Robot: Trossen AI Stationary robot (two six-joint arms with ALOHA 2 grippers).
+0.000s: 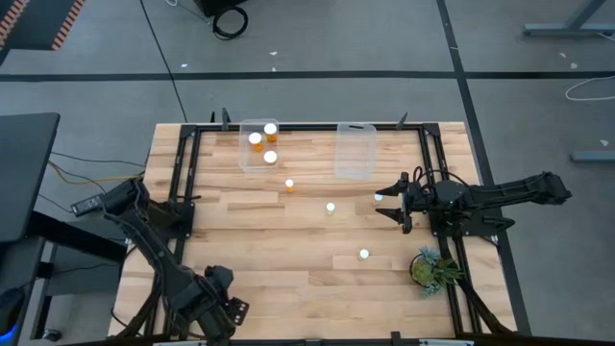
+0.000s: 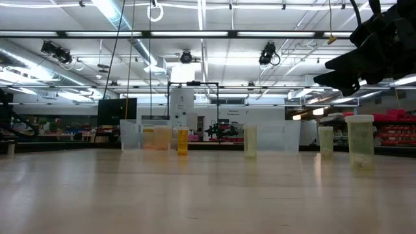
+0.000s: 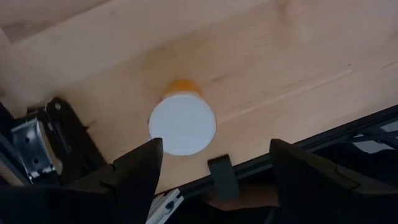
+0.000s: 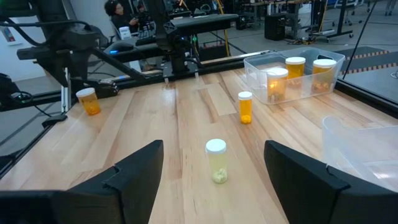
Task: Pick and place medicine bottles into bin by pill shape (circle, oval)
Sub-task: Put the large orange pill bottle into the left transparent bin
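My left gripper (image 1: 219, 309) is over the table's near left corner, pointing down and open. A medicine bottle (image 3: 182, 123) with an orange body and white cap stands upright on the wood under it, off to one side of the gap. That bottle (image 4: 89, 101) also shows in the right wrist view. My right gripper (image 1: 396, 199) waits open at the right side, and a pale bottle (image 4: 216, 160) stands ahead of it. Other bottles (image 1: 289, 185) (image 1: 364, 255) stand loose on the table. Three capped bottles (image 1: 270, 157) sit in the left clear bin (image 1: 246, 163).
A second clear bin (image 1: 354, 152) stands at the far middle. A small green potted plant (image 1: 432, 269) sits at the near right. The black frame rail (image 3: 323, 140) runs along the table edge close to my left gripper. Bare wood lies across the near middle.
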